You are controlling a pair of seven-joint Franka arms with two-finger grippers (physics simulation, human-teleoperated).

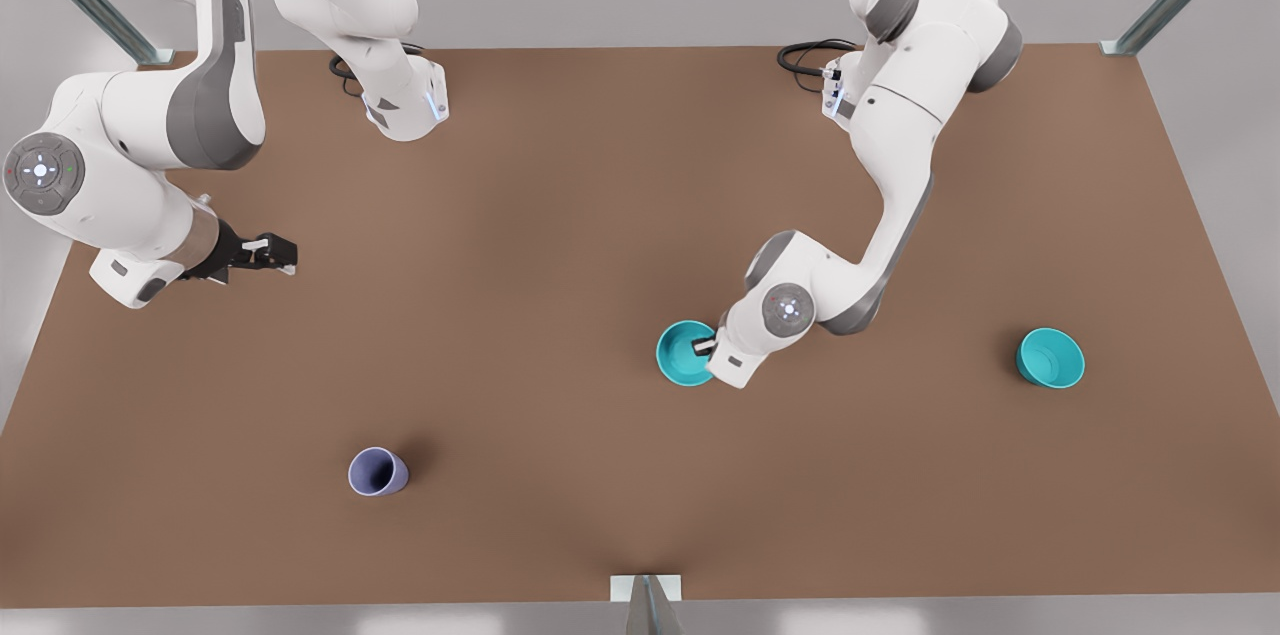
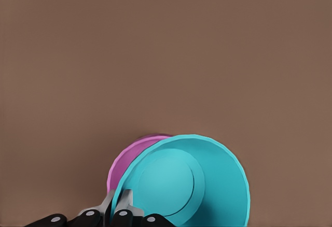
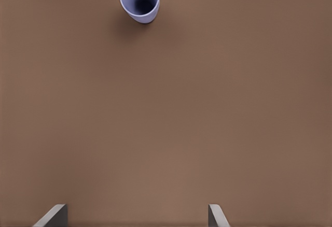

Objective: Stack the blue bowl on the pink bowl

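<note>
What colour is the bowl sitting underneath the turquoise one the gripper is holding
Pink-magenta: the pink bowl peeks out beneath the blue bowl, clearest in the left wrist view.

No legible text, no labels, no brand marks, no numbers, no readable signs on any object or surface in view

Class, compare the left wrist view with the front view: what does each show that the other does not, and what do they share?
Left wrist view alone: the pink bowl, peeking out from under the blue bowl, whose rim the left gripper pinches.

Front view alone: a second turquoise bowl, a purplish-blue cup, and the right gripper, open and waiting near the front view's left.

Both: the blue bowl, the left gripper on it, and the brown table.
</note>
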